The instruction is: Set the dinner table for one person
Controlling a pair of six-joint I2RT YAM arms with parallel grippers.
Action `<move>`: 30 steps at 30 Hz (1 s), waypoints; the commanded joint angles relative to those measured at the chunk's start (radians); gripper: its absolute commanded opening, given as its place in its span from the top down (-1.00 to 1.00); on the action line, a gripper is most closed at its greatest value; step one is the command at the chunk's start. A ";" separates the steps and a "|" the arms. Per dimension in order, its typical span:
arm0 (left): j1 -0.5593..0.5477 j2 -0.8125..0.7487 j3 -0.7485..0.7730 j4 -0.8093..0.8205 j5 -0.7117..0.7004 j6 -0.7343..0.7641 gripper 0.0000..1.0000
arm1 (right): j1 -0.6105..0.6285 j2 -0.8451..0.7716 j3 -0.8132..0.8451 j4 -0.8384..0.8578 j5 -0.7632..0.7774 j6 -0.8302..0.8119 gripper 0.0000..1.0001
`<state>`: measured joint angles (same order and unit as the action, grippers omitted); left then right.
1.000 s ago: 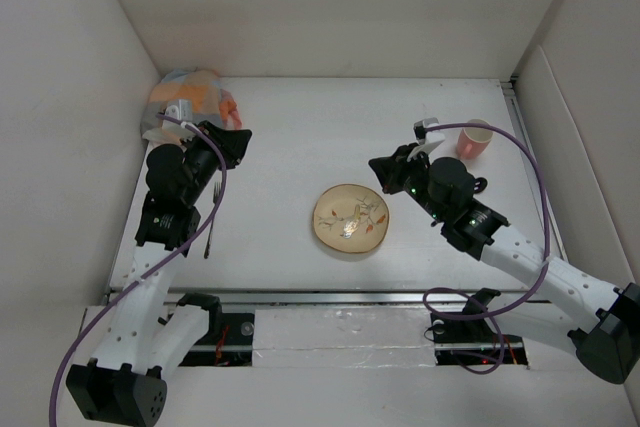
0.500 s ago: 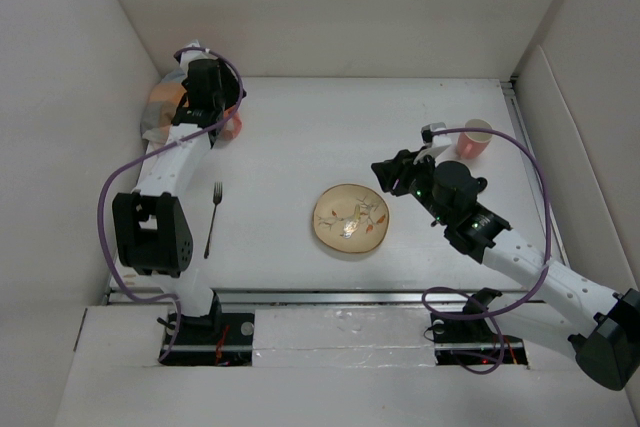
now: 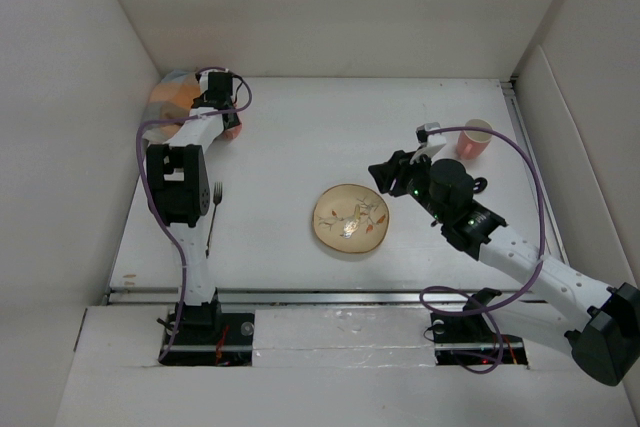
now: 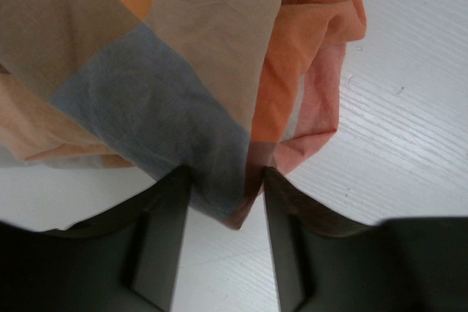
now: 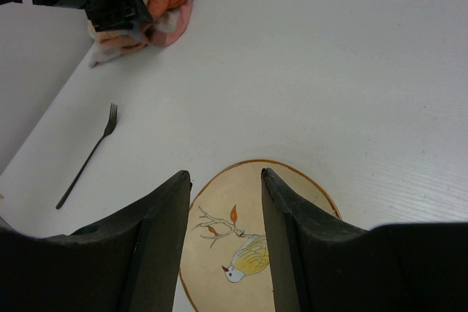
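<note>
The white dinner table (image 3: 300, 137) holds a cream plate with a bird picture (image 3: 351, 219), a black fork (image 3: 212, 219) and a pink cup (image 3: 474, 137). An orange-blue-grey checked cloth (image 3: 170, 97) lies crumpled in the far left corner. My left gripper (image 3: 218, 105) is stretched out over it. In the left wrist view my left gripper (image 4: 227, 173) is open, with a hanging corner of the cloth (image 4: 146, 71) between its fingers. My right gripper (image 3: 385, 175) hovers open and empty above the far edge of the plate (image 5: 241, 253).
White walls (image 3: 110, 67) close in the table on the left, back and right. The fork (image 5: 88, 153) lies near the left edge, left of the plate. The cup stands at the far right, behind my right arm.
My left arm has reached out and down to the far left corner, onto the cloth. My right gripper has barely moved.
</note>
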<state>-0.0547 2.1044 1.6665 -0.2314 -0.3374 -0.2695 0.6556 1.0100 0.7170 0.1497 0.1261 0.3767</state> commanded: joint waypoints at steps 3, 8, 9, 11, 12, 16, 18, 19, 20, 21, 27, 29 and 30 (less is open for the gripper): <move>-0.002 0.085 0.165 -0.059 -0.041 0.052 0.82 | -0.004 0.016 0.015 0.050 -0.011 -0.018 0.03; -0.085 0.069 0.232 0.015 0.030 0.110 1.00 | 0.006 0.032 0.015 0.064 0.012 -0.018 0.03; -0.106 0.066 0.258 0.017 0.049 0.116 1.00 | 0.006 0.050 0.018 0.062 0.010 -0.016 0.03; -0.167 0.091 0.387 -0.006 0.133 0.122 1.00 | 0.006 0.065 0.030 0.062 0.007 -0.015 0.03; -0.186 0.104 0.432 -0.019 0.165 0.125 1.00 | 0.006 0.074 0.036 0.054 0.007 -0.015 0.03; -0.299 0.158 0.576 -0.026 0.291 0.173 1.00 | 0.006 0.090 0.050 0.041 0.036 -0.013 0.01; -0.356 0.170 0.599 -0.026 0.310 0.193 1.00 | 0.006 0.099 0.052 0.044 0.065 -0.010 -0.05; -0.365 0.183 0.619 -0.029 0.317 0.190 1.00 | 0.006 0.105 0.055 0.044 0.075 -0.002 -0.08; -0.366 0.187 0.622 -0.029 0.331 0.187 1.00 | 0.006 0.123 0.059 0.044 0.082 0.002 -0.11; -0.366 0.189 0.595 -0.008 0.368 0.196 1.00 | 0.006 0.145 0.070 0.066 0.083 0.005 -0.17; -0.366 0.158 0.512 0.019 0.348 0.231 1.00 | -0.046 0.265 0.127 0.085 0.058 0.021 -0.18; -0.366 0.154 0.532 0.020 0.348 0.233 1.00 | -0.047 0.311 0.150 0.086 0.055 0.024 -0.18; -0.366 0.158 0.586 0.003 0.348 0.239 1.00 | -0.057 0.323 0.168 0.083 0.058 0.028 -0.19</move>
<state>-0.4416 2.2963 2.1960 -0.2581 0.0147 -0.0624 0.6174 1.3041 0.8135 0.1722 0.1715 0.3904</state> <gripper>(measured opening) 0.018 0.591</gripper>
